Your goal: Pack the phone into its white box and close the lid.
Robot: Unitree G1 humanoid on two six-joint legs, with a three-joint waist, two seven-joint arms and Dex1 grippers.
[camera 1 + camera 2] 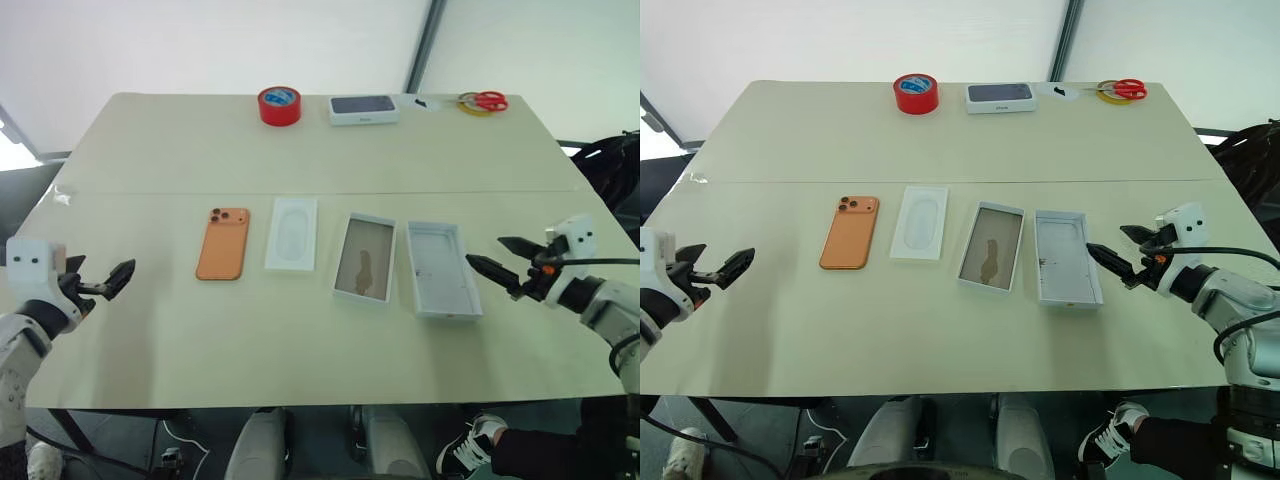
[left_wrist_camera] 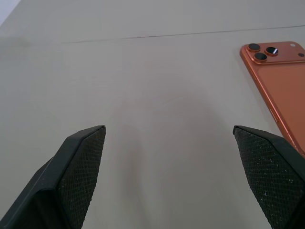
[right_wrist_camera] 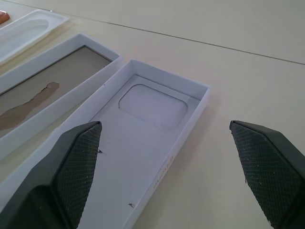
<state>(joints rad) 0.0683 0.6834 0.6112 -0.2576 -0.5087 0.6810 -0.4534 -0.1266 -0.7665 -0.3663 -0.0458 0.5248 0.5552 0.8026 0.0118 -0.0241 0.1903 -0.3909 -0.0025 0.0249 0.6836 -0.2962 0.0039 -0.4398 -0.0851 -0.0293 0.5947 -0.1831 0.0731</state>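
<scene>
Both grippers gape wide and empty, nothing packed yet.
Left gripper (image 1: 100,283) should take the phone (image 1: 222,244) by its long edges (flat, hard to grip), then carry it right to the white box (image 1: 364,258); right gripper (image 1: 505,263) waits by the lid (image 1: 443,270).

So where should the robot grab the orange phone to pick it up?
Probably across its two long edges, near the middle. The phone lies flat, back up, so only its thin sides offer a hold. The open left hand is nearest and could come from above; the white insert lies close on the other side.

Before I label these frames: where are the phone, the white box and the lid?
phone (image 1: 222,246): left eye view, middle of its orange back.
white box (image 1: 364,258): left eye view, brownish inner floor.
lid (image 1: 441,271): left eye view, white inside.
</scene>
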